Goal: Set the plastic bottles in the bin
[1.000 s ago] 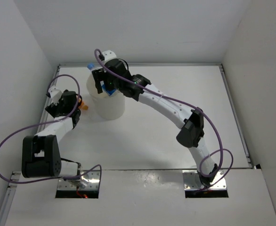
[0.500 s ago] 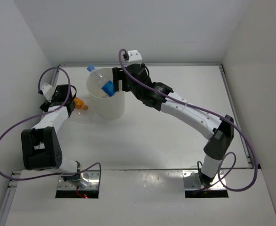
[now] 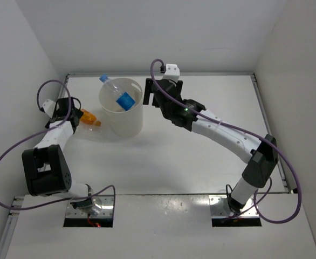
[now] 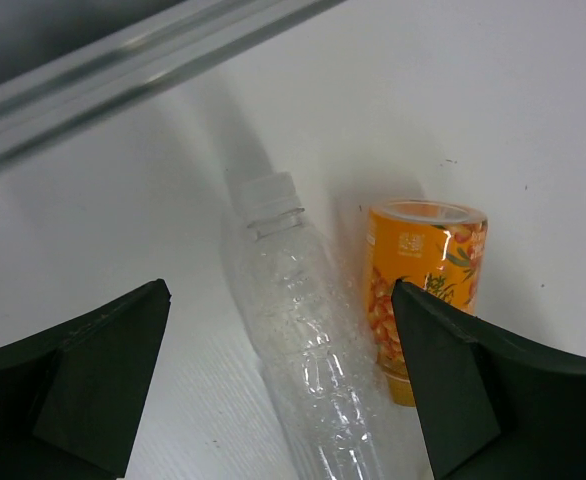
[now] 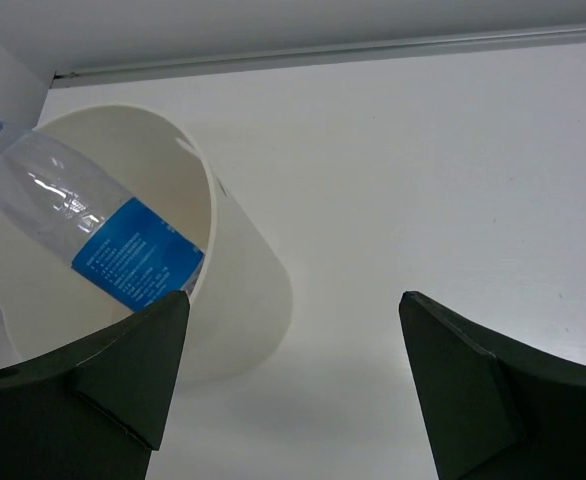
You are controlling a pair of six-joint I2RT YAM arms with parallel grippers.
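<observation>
The cream round bin (image 3: 126, 120) stands at the back left of the table. The blue-label bottle (image 3: 125, 100) leans inside it, with its blue cap (image 3: 103, 79) over the rim; it also shows in the right wrist view (image 5: 123, 250) inside the bin (image 5: 243, 290). My right gripper (image 3: 148, 94) is open and empty just right of the bin (image 5: 293, 385). The pale clear bottle (image 4: 303, 330) and the orange bottle (image 4: 425, 290) lie side by side on the table, left of the bin. My left gripper (image 4: 283, 400) is open above them, with the clear bottle between its fingers.
White walls enclose the table on three sides. A metal rail (image 4: 133, 65) runs along the left edge close to the two bottles. The orange bottle (image 3: 90, 118) lies between my left gripper (image 3: 76, 113) and the bin.
My right gripper moved right, away from the bin. My left arm stayed over the two lying bottles.
</observation>
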